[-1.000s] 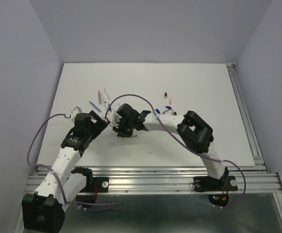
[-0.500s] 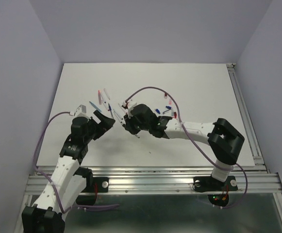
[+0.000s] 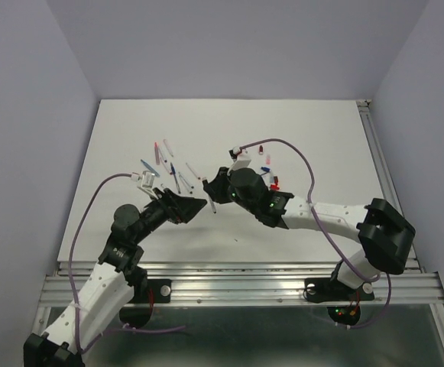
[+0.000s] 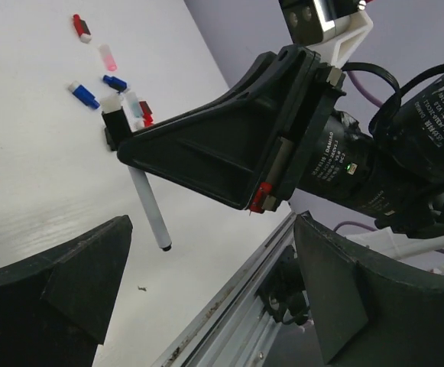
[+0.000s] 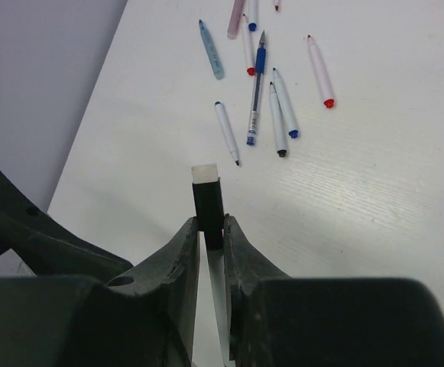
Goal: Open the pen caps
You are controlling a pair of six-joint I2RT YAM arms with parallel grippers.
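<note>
White desk point(image 3: 321, 138), lilac walls point(image 3: 229, 46). Right hand point(image 5: 210, 229) is clamped on a pen point(image 5: 206, 199), barrel mostly in view. Left hand point(image 3: 197, 205) is wide open and empty. Loose pen caps point(image 4: 82, 94) lie just past the right hand

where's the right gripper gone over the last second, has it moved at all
yes, the right gripper, shut on a pen, has shifted right in the top view, away from the loose pens and toward the loose caps

I'm seeing slim white plastic pens point(image 5: 227, 133) scattered left of centre on my flat white table point(image 3: 321, 138), a blue-barrelled pen point(image 5: 257, 92) among them, and a silver aluminium rail point(image 3: 244, 279) along the near edge.
</note>
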